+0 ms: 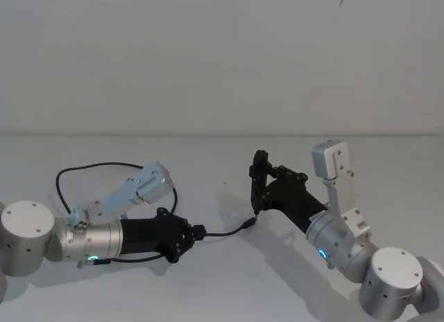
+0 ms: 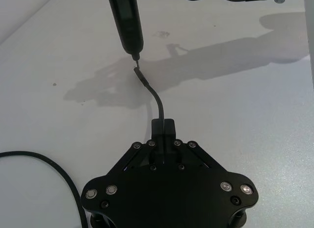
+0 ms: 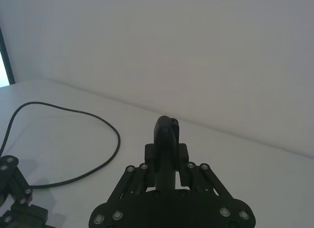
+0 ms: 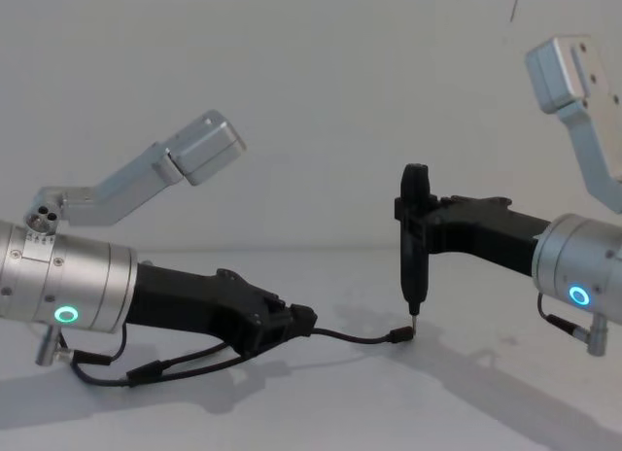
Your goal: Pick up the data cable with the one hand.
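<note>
The data cable (image 1: pixel 83 166) is thin and black, looping on the white table behind my left arm. My left gripper (image 1: pixel 198 233) lies low over the table and is shut on the cable close to one end. A short length of the cable (image 2: pixel 156 98) sticks out past the left gripper (image 2: pixel 163 125) to a small plug (image 4: pixel 398 336) near the table top. My right gripper (image 4: pixel 428 223) is shut on a slim black stick tool (image 4: pixel 414 247) held upright, its pin tip just above that plug. From the right wrist, the cable (image 3: pixel 98 122) curves across the table to the left of the tool (image 3: pixel 167 134).
A short black wrist wire (image 4: pixel 146 373) hangs under my left arm. The table's far edge (image 1: pixel 222 134) meets a plain wall. Open white table top (image 1: pixel 222 280) lies between the two arms towards me.
</note>
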